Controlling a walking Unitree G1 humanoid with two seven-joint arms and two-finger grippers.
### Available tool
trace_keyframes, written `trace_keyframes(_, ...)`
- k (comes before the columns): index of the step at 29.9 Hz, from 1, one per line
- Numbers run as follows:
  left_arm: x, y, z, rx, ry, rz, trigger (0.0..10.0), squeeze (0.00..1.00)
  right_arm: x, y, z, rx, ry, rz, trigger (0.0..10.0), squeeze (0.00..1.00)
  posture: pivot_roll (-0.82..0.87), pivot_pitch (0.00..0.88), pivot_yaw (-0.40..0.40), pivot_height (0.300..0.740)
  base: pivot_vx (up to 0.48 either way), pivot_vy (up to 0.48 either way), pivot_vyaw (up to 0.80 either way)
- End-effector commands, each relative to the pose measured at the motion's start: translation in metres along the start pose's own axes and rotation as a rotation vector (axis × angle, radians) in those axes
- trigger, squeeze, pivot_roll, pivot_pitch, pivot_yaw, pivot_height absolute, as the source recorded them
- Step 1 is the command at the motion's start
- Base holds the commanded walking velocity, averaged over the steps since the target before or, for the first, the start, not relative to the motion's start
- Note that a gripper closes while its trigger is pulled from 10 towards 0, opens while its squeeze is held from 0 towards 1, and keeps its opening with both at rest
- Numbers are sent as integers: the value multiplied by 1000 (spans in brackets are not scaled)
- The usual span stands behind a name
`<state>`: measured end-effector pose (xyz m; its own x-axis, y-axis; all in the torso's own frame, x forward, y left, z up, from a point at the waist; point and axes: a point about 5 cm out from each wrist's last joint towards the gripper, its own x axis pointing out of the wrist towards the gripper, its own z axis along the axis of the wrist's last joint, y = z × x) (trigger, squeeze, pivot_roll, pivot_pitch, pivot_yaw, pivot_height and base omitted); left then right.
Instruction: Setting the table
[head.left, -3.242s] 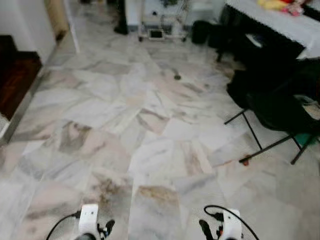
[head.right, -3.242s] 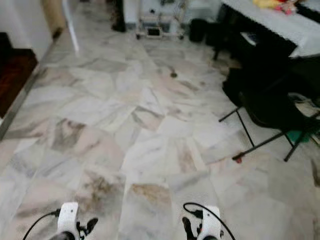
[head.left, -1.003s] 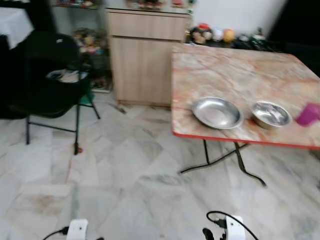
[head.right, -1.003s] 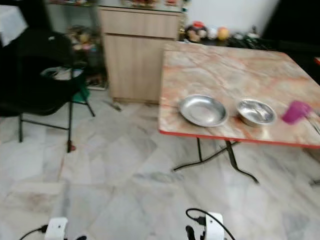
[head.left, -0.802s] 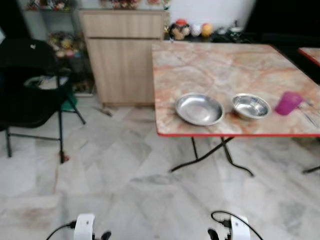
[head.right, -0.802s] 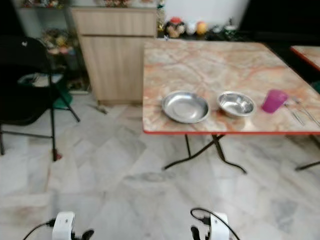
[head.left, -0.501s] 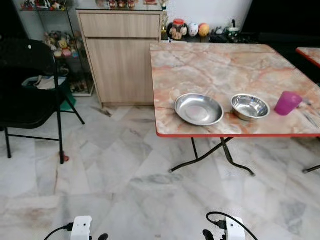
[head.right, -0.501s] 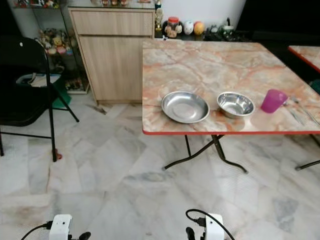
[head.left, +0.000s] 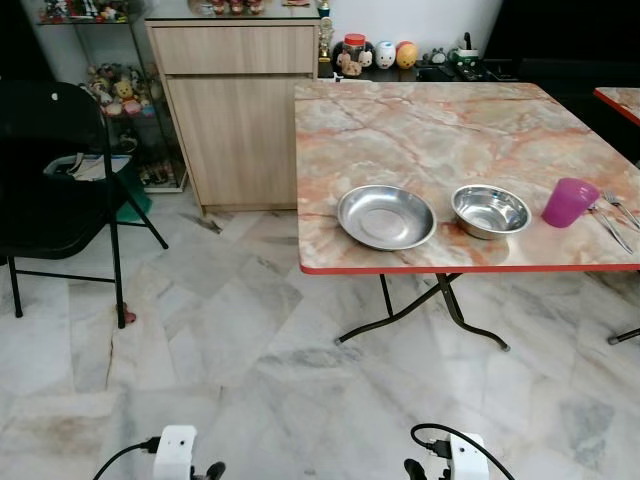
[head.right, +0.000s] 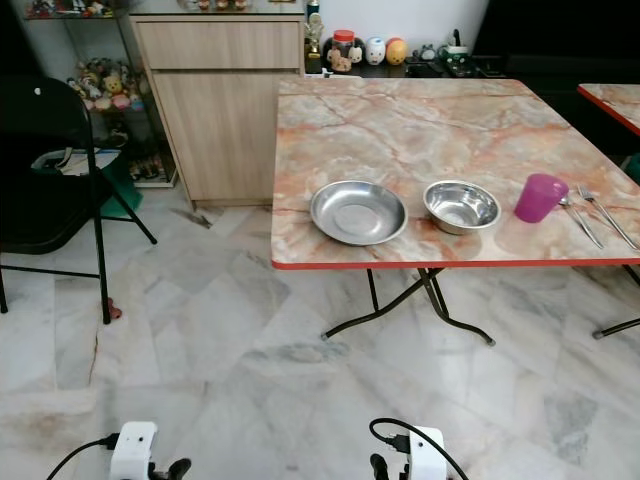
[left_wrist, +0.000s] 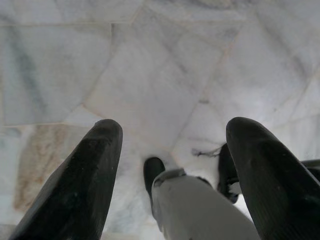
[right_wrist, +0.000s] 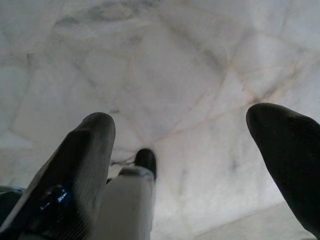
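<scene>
A marble-patterned folding table (head.left: 430, 140) with a red edge stands ahead to the right. Near its front edge lie a wide steel plate (head.left: 386, 216), a smaller steel bowl (head.left: 490, 210), a purple cup (head.left: 570, 202) and cutlery (head.left: 612, 216) at the far right. Both arms hang low over the marble floor, far short of the table. My left gripper (left_wrist: 170, 150) is open with nothing between its fingers (left_wrist: 80, 185). My right gripper (right_wrist: 185, 140) is open too, its fingers (right_wrist: 80, 165) spread wide over bare floor.
A black folding chair (head.left: 60, 190) stands at the left. A wooden cabinet (head.left: 235, 110) sits behind the table's left corner, with jars and figurines (head.left: 375, 50) beside it. A second table's corner (head.left: 620, 100) shows at the far right. Marble floor (head.left: 230, 340) lies between me and the table.
The view has swung from bare floor round to the table and steadied. In the last half second it shifted slightly, so the cutlery shows more fully. The arms still hang low.
</scene>
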<state>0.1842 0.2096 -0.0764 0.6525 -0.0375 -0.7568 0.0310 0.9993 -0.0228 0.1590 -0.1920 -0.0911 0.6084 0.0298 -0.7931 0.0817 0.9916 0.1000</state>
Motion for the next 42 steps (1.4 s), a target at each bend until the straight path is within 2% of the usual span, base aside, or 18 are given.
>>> trace_keyframes(1,-3,3,-8,17,27,1,10000,0,0,3,0,-9,2,6,10000,0,74,0,-43,740,0,-330,0)
trace_keyframes(8,-2,1,-5,15,15,-6,10000,0,-1,-1,-3,-12,7,4,10000,0,77,0,-44,740,0,-92,0)
trace_keyframes(17,2,-4,13,31,-72,-34,10000,0,-1,0,-3,-12,-2,10,10000,0,75,0,-42,740,0,0,0)
trace_keyframes(19,4,-1,35,36,-183,-18,10000,0,-1,1,-2,-11,-6,12,10000,0,78,0,-44,740,0,0,0)
trace_keyframes(23,3,3,56,29,-287,0,10000,0,-1,2,-2,-13,-5,13,10000,0,85,0,-46,740,0,0,0)
trace_keyframes(24,2,5,74,13,-378,8,10000,0,-1,2,-3,-15,-3,14,10000,0,88,0,-47,740,0,0,0)
trace_keyframes(26,1,6,87,3,-438,10,10000,0,-1,2,-3,-16,-2,15,10000,0,89,0,-47,740,0,0,0)
trace_keyframes(27,-1,6,106,6,-525,10,10000,0,-1,2,-3,-17,0,16,10000,0,88,0,-47,740,0,0,0)
trace_keyframes(28,-1,6,106,6,-525,10,10000,0,-1,2,-3,-17,0,16,10000,0,88,0,-47,740,0,0,0)
trace_keyframes(30,-7,6,132,4,-651,13,10000,0,-1,3,-4,-16,1,17,10000,0,88,0,-47,740,0,0,0)
trace_keyframes(31,-7,6,132,4,-651,13,10000,0,-1,3,-4,-16,1,17,10000,0,88,0,-47,740,0,0,0)
trace_keyframes(32,-12,4,152,14,-744,3,10000,0,-1,3,-4,-16,2,17,10000,0,85,0,-44,740,0,0,0)
trace_keyframes(36,-26,-8,185,46,-911,-46,10000,0,-1,3,-4,-13,1,15,10000,0,84,0,-43,740,0,0,0)
trace_keyframes(37,-26,-8,185,46,-911,-46,10000,0,-1,3,-4,-13,1,15,10000,0,84,0,-43,740,0,0,0)
trace_keyframes(39,-32,-17,198,76,-979,-79,10000,0,-1,2,-4,-11,0,13,10000,0,84,0,-43,740,0,0,0)
trace_keyframes(42,-38,-24,208,69,-1032,-96,10000,0,-1,1,-4,-9,2,8,10000,0,81,0,-42,740,0,0,0)
